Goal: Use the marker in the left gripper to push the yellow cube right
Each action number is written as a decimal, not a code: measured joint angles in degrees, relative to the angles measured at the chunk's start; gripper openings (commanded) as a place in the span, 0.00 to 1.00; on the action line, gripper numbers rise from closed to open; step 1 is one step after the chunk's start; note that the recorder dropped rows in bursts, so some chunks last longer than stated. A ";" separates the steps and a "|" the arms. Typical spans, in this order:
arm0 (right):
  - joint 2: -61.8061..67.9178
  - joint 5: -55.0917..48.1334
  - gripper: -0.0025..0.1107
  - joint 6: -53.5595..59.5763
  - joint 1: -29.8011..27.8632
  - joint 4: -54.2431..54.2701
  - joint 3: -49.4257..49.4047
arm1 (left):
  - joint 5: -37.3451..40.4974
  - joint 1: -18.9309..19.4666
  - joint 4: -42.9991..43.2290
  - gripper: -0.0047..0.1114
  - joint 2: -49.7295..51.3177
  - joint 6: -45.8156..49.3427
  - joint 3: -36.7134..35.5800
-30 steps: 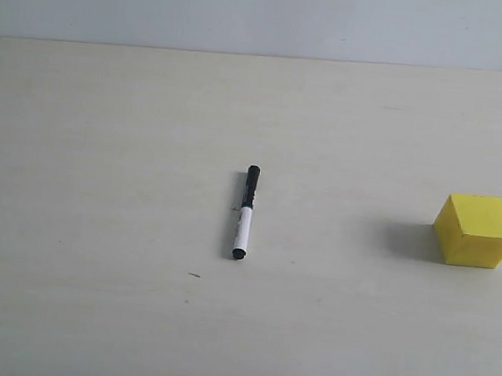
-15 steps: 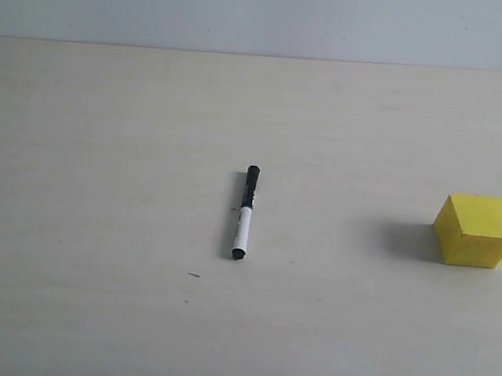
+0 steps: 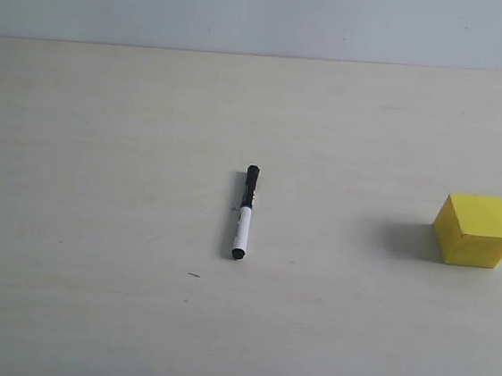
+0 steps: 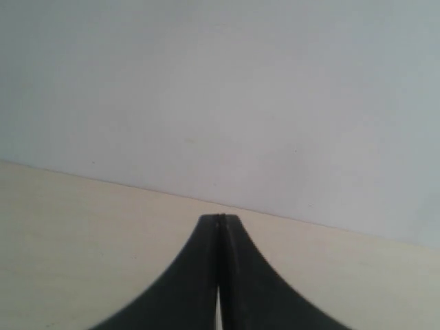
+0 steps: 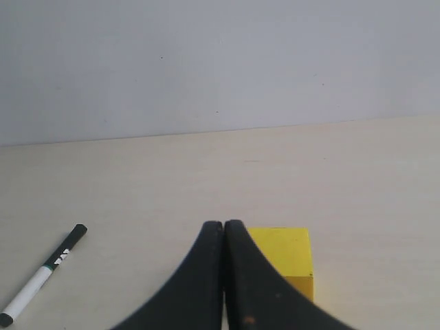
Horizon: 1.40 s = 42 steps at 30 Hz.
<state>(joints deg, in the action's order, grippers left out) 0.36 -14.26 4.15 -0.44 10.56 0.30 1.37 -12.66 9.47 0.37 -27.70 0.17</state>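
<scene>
The marker [image 3: 245, 212] lies flat near the middle of the table, black cap pointing away, held by nothing. It also shows in the right wrist view as the marker [image 5: 42, 273]. The yellow cube [image 3: 475, 230] sits at the right side of the table, well apart from the marker. In the right wrist view the yellow cube [image 5: 285, 258] is partly hidden behind my right gripper [image 5: 223, 224], which is shut and empty. My left gripper [image 4: 220, 218] is shut with nothing between its fingers and faces bare table and wall. Neither arm appears in the exterior view.
The pale wooden table [image 3: 99, 181] runs back to a plain grey-white wall [image 3: 251, 13]. A tiny dark speck [image 3: 194, 275] lies on the table in front of the marker.
</scene>
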 measured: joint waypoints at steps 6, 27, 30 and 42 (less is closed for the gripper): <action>0.00 0.00 0.02 0.00 0.00 0.00 0.00 | 0.12 0.00 0.00 0.04 0.00 -4.34 0.00; 0.00 0.00 0.02 0.00 0.00 0.00 0.00 | 6.24 0.00 -8.75 0.04 0.00 25.07 0.00; 0.00 0.00 0.02 0.00 0.00 0.00 0.00 | 6.34 0.00 -8.88 0.04 0.00 24.93 0.00; 0.00 0.00 0.02 0.00 0.00 0.00 0.00 | 6.61 0.00 -8.88 0.04 0.00 24.71 0.00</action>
<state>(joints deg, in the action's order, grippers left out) 0.36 -14.26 4.15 -0.44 10.56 0.30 7.98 -12.66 0.60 0.37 -2.99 0.17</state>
